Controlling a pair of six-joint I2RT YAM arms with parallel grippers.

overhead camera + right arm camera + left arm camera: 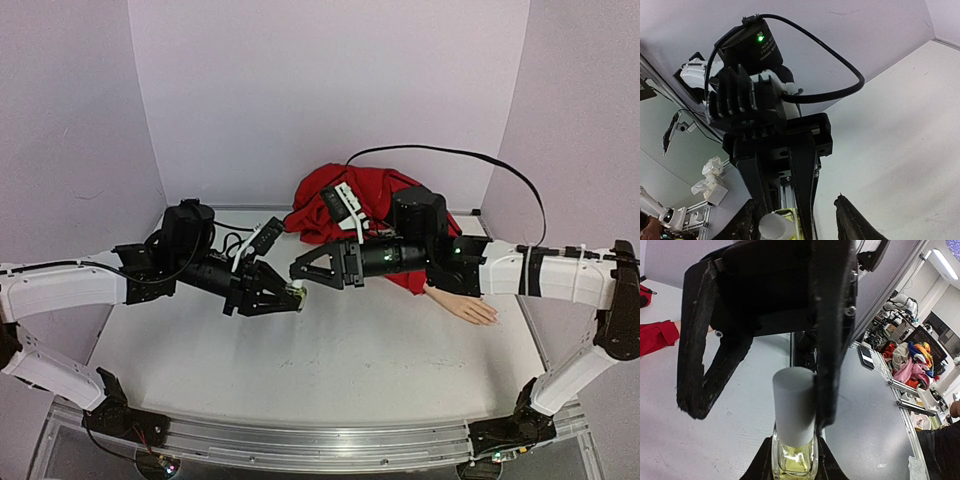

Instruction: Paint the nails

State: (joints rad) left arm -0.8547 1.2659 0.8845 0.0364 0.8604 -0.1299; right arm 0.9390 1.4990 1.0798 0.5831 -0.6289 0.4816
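My left gripper (288, 298) is shut on a small clear bottle (794, 460) of yellowish liquid with a pale grey cap (794, 405), held above the table's middle. My right gripper (302, 272) faces it, open, with the cap (774, 227) between its fingers. One right finger (830, 340) lies against the cap's side and the other (695, 365) stands well off it. The mannequin hand (465, 305) lies at the right, sticking out of the red jacket (350, 205). Its nails are too small to make out.
The white table (330, 370) is walled at the back and sides. A black cable (480, 160) arcs over the jacket to the right arm. A white and black camera is mounted on the right arm, in front of the jacket. A metal rail (300, 440) runs along the near edge.
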